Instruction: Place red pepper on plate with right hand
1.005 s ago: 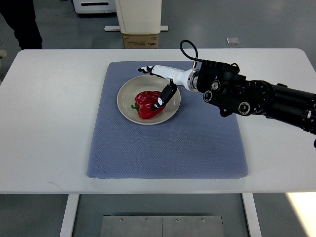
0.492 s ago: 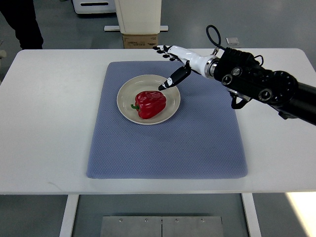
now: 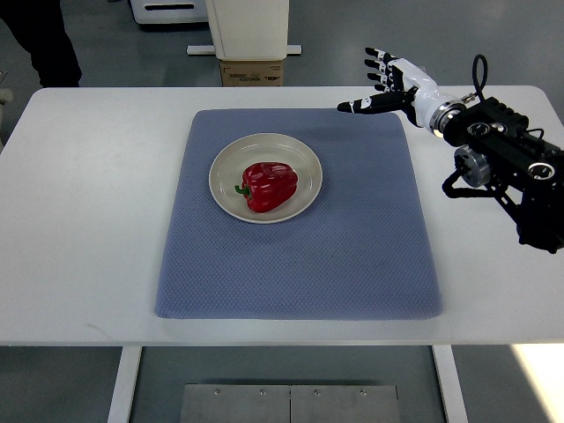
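A red pepper (image 3: 269, 185) with a green stem lies on the cream plate (image 3: 308, 167), which sits on the blue-grey mat (image 3: 352, 238). My right hand (image 3: 381, 81) hovers over the mat's far right corner, well apart from the plate, fingers spread and holding nothing. Its black forearm (image 3: 502, 159) comes in from the right edge. The left arm does not show.
The white table (image 3: 88, 220) carries the mat. Behind its far edge stand a white machine base with a cardboard box (image 3: 251, 72). A person's dark-clothed legs (image 3: 40, 40) show at the top left corner.
The right hand has let go of the pepper and drawn back up and to the right, from over the plate to beyond the mat's corner. The pepper stays on the plate.
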You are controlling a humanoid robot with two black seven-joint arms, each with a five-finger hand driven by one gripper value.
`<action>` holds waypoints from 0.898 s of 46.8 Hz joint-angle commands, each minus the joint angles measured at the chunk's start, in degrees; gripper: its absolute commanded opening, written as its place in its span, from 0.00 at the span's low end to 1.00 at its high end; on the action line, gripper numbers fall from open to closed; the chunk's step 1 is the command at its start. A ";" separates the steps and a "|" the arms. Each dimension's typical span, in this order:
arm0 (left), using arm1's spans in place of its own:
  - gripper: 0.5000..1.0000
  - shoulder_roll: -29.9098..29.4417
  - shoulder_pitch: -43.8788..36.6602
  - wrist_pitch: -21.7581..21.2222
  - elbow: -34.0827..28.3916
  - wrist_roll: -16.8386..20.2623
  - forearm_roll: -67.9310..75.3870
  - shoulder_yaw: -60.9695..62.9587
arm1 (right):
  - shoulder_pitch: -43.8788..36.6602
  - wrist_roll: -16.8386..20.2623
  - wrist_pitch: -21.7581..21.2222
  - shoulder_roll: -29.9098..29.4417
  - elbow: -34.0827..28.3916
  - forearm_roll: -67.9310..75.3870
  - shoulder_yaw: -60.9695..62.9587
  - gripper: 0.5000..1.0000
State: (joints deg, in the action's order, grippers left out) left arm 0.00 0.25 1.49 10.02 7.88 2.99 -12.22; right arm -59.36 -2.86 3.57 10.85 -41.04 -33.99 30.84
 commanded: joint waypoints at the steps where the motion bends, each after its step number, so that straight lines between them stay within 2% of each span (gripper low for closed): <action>1: 1.00 0.00 0.01 0.00 0.00 -0.06 0.00 0.00 | 1.43 0.04 3.19 -1.62 0.00 0.59 3.34 0.98; 7: 1.00 0.00 0.01 0.00 0.00 0.03 0.00 0.00 | 2.84 0.13 4.51 -3.29 0.09 3.67 6.86 0.98; 35: 1.00 0.00 0.01 0.00 0.00 0.03 0.00 0.00 | 10.49 -1.18 4.52 -10.06 -0.09 5.96 25.23 1.00; 38: 1.00 0.00 0.01 0.00 0.00 0.03 0.00 0.00 | 11.28 -3.11 4.52 -10.85 -0.53 5.96 26.55 1.00; 42: 1.00 0.00 0.01 0.00 0.00 0.03 0.00 0.00 | 11.81 -7.77 4.52 -10.85 -0.53 5.96 27.60 1.00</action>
State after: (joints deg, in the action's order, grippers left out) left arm 0.00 0.27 1.50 10.02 7.87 2.99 -12.22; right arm -47.86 -7.35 8.11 0.04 -41.54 -28.03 57.74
